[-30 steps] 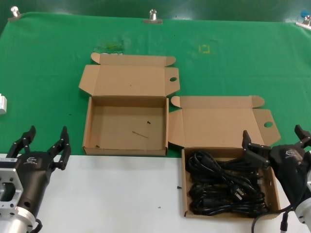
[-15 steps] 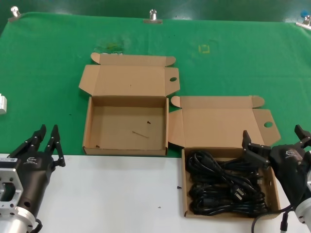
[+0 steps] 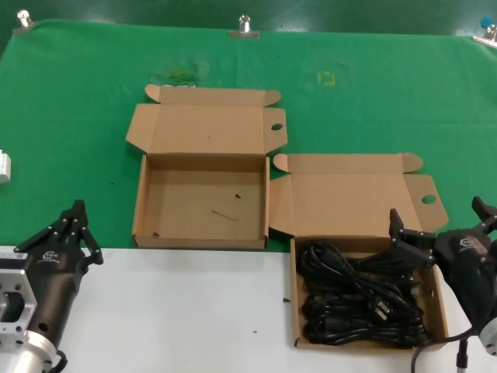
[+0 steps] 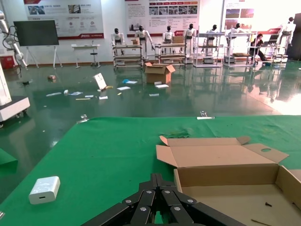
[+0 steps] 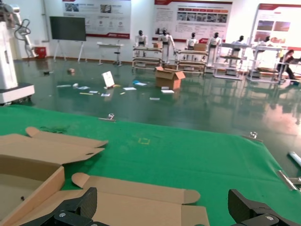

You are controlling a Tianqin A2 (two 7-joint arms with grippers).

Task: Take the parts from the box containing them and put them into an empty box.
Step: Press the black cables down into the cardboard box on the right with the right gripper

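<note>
Several black power cords (image 3: 359,294) lie tangled in the open carton (image 3: 438,303) at the front right. The empty carton (image 3: 202,233) with a scratch and specks on its floor stands to the left of it, lid folded back; it also shows in the left wrist view (image 4: 225,174). My right gripper (image 3: 443,221) is open, hovering over the far right part of the cord carton, whose lid (image 5: 136,202) shows in the right wrist view between the fingers (image 5: 70,209). My left gripper (image 3: 78,221) is shut and empty at the front left, left of the empty carton; its fingertips (image 4: 157,181) meet in the left wrist view.
A green mat (image 3: 349,101) covers the far table and a white surface (image 3: 194,311) the near part. A small white block (image 3: 4,167) sits at the left edge, also in the left wrist view (image 4: 43,189). Metal clips (image 3: 244,27) hold the mat's far edge.
My left gripper has closed from partly open to shut, staying in place. The right gripper has barely moved.
</note>
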